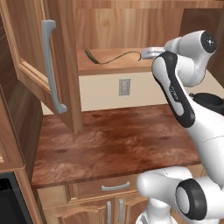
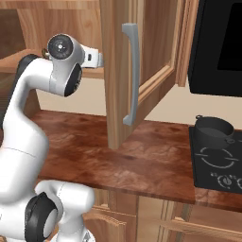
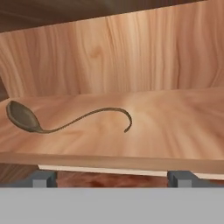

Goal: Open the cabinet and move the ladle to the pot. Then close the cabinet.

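Desk: reddish-brown wooden top under the cabinet, whose doors stand open.
Ladle: ladle lying on the cabinet shelf, bowl to the left in the hand view, untouched.
Gripper: gripper at the shelf's front edge, jaws released, spread wide, empty.
Pot: pot on the black stove, well apart.

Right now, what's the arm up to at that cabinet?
The cabinet doors stand open and the arm has its end effector at the front edge of the shelf, fingers spread and holding nothing. The ladle lies flat on the shelf ahead of it, bowl to the left in the hand view, not yet grasped. The pot waits on the stove to the right. Looks like it is lining up to reach in.
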